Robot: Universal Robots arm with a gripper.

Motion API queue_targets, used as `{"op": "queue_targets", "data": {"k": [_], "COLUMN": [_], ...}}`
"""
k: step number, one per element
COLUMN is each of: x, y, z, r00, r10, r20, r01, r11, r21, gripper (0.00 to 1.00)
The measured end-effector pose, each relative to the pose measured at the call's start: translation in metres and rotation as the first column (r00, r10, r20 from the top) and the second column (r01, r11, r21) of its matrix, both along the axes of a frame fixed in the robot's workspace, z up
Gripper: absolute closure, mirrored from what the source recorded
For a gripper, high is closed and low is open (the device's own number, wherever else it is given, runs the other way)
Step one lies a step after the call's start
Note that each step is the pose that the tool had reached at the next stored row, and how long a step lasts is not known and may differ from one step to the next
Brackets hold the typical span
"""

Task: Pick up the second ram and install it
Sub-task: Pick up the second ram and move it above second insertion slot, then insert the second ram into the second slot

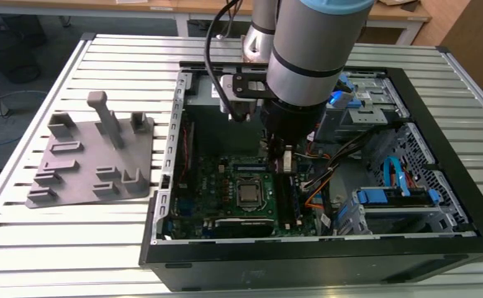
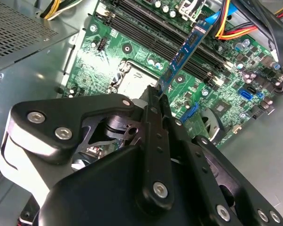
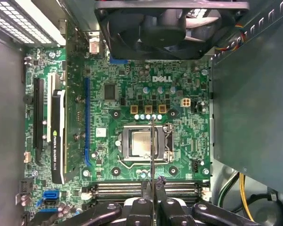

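Installation under way inside the open computer case (image 1: 325,264): the hand (image 3: 152,184) is clamped tight on one end of the second ram (image 2: 184,54), which juts past the fingertips over the green motherboard (image 3: 179,84) and is apparently not yet seated. This step calls for its contact edge squared to a memory slot (image 1: 288,202), at 3 o'clock of the CPU socket (image 1: 248,194) in the exterior view. The second wrist view shows the strip's blue face — the first wrist view gives it edge-on.

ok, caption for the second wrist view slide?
Gripper clamps the second ram above the green motherboard, close to its long black slots.
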State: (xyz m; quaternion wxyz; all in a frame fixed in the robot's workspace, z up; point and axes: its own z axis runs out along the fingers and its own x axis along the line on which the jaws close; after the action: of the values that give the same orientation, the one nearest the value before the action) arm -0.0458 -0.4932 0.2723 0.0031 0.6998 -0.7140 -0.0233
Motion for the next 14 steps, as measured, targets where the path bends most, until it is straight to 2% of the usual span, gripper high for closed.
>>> {"op": "queue_targets", "data": {"k": [11,14], "x": [0.0000,0.0000], "y": [0.0000,0.0000], "z": [0.0000,0.0000], "r00": [1.0000,0.9999], "r10": [-0.001,-0.015], "r20": [0.0000,0.0000], "r01": [0.001,0.015], "r11": [1.0000,0.9999], "r21": [0.0001,0.0000], "gripper": [0.86,0.86]}}
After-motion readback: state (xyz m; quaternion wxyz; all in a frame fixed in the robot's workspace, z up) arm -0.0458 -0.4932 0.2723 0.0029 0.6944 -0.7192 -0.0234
